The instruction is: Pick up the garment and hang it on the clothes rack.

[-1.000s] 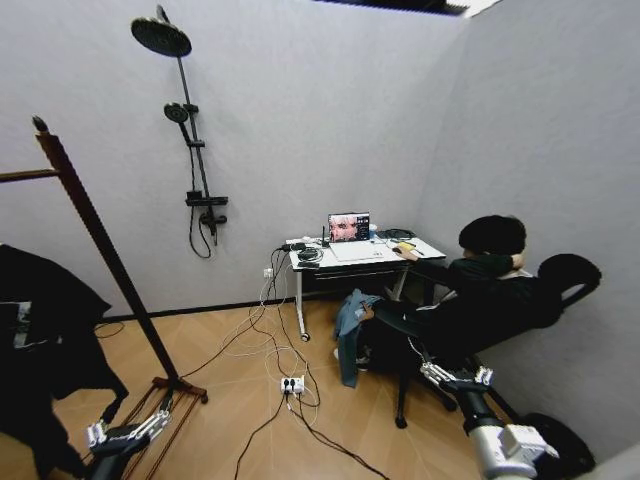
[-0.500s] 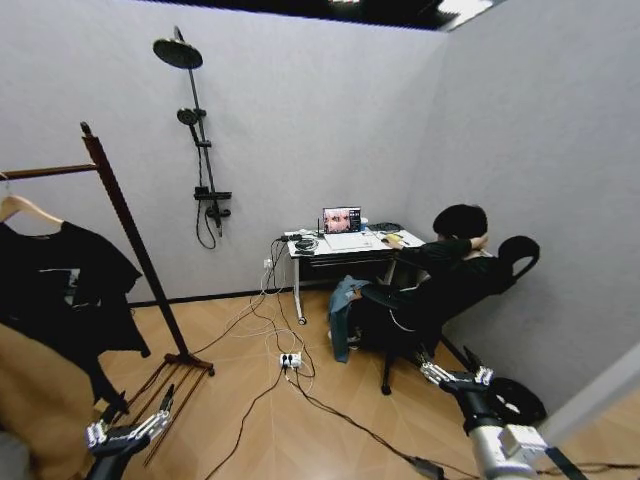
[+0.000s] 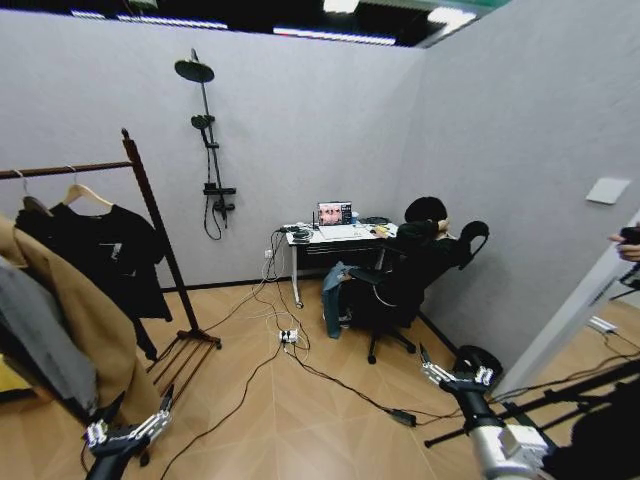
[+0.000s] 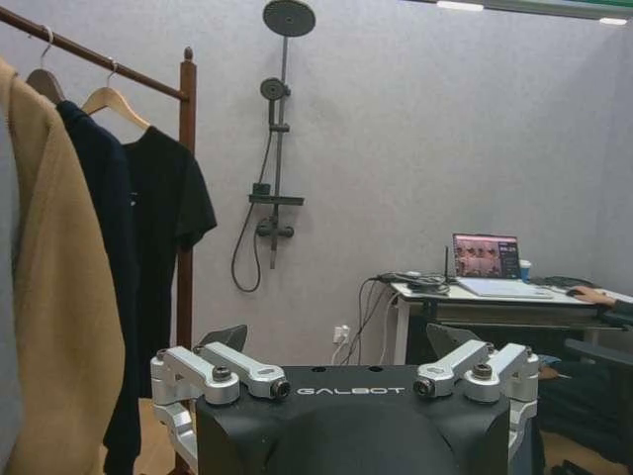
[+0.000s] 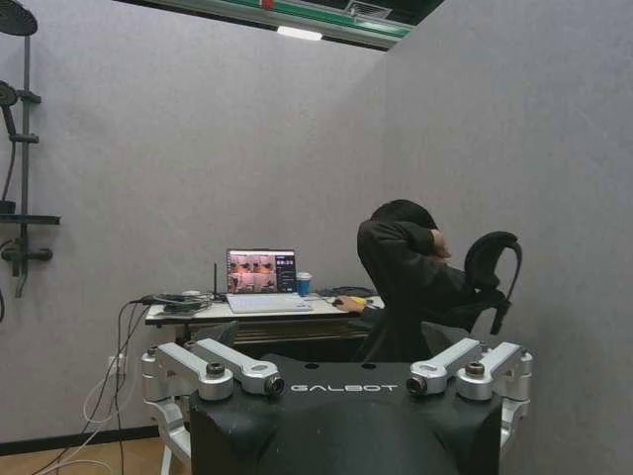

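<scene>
While both arms are carried low at the front of the robot, the left gripper (image 3: 128, 430) (image 4: 336, 341) is seen with its dark fingers spread apart and nothing between them. The right gripper (image 3: 447, 366) (image 5: 331, 336) is found the same way, jaws apart and empty. Each has silver metal links on a black housing.

Against the picture half a second before, the whole head view has shifted, so the camera has moved. Both grippers keep their places in the picture. More of the clothes rack (image 3: 160, 240) (image 4: 186, 198) has come into view, and the tan coat (image 3: 90, 330) (image 4: 59, 297) now shows in fuller length.

The rack is of dark reddish-brown wood, with a round-topped post, one straight rail and a low slatted shelf. It stands on a wood-pattern floor (image 3: 300, 410), well apart from both grippers.

Four pieces are recorded on the rail, all limp cloth:
- a grey piece (image 3: 35, 330) at the near end;
- the tan coat beside it;
- the garment (image 4: 94, 257), long, plain and dark, which hangs between the coat and the T-shirt; its hanger cannot be made out;
- a black T-shirt (image 3: 110, 250) (image 4: 163, 218) on a pale wooden hanger, nearest the post.
</scene>
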You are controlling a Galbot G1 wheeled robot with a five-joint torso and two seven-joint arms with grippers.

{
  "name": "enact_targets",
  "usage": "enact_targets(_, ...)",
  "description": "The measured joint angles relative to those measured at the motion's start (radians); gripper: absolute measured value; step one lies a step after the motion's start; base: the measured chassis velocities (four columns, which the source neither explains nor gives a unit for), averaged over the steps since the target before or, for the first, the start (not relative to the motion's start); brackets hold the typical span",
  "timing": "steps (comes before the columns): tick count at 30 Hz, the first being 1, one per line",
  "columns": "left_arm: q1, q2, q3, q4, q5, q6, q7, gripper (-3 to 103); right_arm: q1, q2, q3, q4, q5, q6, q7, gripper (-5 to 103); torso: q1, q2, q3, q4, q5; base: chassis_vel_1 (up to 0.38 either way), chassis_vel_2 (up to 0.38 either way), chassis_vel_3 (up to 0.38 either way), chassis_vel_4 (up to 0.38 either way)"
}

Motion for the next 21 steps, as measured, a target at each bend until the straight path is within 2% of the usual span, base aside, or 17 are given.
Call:
enact_targets(4, 0.000, 0.000, 0.000, 0.000, 0.000, 0.000, 0.000, 100, 0.000, 0.000, 0.000, 0.000, 0.000, 0.000, 0.000, 100, 0.000, 0.000, 0.000, -0.0006, -0.0004, 0.005, -0.029, -0.016, 0.063)
enact_targets(9, 0.000, 0.000, 0.000, 0.000, 0.000, 0.000, 0.000, 100, 0.001, 0.000, 0.000, 0.000, 0.000, 0.000, 0.000, 100, 0.002, -0.001, 0.001, 0.0007, -0.0002, -0.010, 0.061, 0.105, 0.019)
enact_targets(15, 0.000, 0.000, 0.000, 0.000, 0.000, 0.000, 0.000, 100, 0.001, 0.000, 0.000, 0.000, 0.000, 0.000, 0.000, 100, 0.002, -0.001, 0.001, -0.0001, -0.0003, 0.041, 0.089, 0.082, 0.035)
enact_targets(19, 0.000, 0.000, 0.000, 0.000, 0.000, 0.000, 0.000, 100, 0.001, 0.000, 0.000, 0.000, 0.000, 0.000, 0.000, 100, 0.001, -0.001, 0.000, 0.0008, -0.0003, 0.098, 0.058, 0.045, 0.081)
enact_targets(21, 0.000, 0.000, 0.000, 0.000, 0.000, 0.000, 0.000, 100, 0.000, 0.000, 0.000, 0.000, 0.000, 0.000, 0.000, 100, 0.001, -0.001, 0.000, 0.0006, -0.0003, 0.090, 0.006, 0.029, 0.076)
